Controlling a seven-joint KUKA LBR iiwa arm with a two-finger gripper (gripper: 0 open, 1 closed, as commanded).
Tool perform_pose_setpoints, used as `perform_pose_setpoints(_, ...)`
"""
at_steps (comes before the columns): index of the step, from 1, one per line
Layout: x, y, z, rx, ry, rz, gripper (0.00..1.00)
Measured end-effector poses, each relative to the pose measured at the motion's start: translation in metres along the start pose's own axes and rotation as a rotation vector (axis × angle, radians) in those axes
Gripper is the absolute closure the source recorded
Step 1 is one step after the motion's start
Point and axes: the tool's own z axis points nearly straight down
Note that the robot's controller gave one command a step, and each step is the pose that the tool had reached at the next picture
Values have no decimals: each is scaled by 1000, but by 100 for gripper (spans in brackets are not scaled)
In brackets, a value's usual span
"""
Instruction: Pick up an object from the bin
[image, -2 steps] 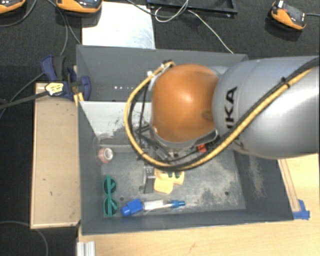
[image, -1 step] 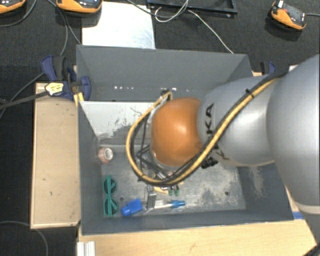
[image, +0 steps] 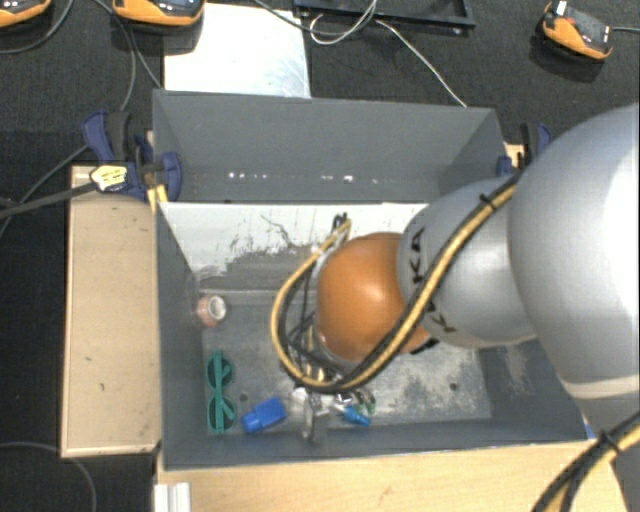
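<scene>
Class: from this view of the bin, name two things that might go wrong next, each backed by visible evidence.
The gripper is low beside the bin's near wall; it may strike it. The blue block and a small blue-green piece flank it, so it might nudge one away.

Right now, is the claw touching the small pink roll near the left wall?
Apart. The camera view shows bare bin floor between the pink roll, up by the left wall, and the claw, down near the front wall.

Green toy glasses (image: 220, 392) lie at front left; a small pinkish roll (image: 211, 309) sits apart behind them.
</scene>
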Motion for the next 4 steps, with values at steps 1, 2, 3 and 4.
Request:
perform_pose_setpoints(1,-5,14,11,0,-11,-136,0)
perform_pose_setpoints(2,-28,67,13,-4,-5,29,0)
perform_pose_setpoints(3,-28,60,13,0,-11,-214,100)
perform_pose_setpoints(4,-28,60,13,0,-11,-210,100)
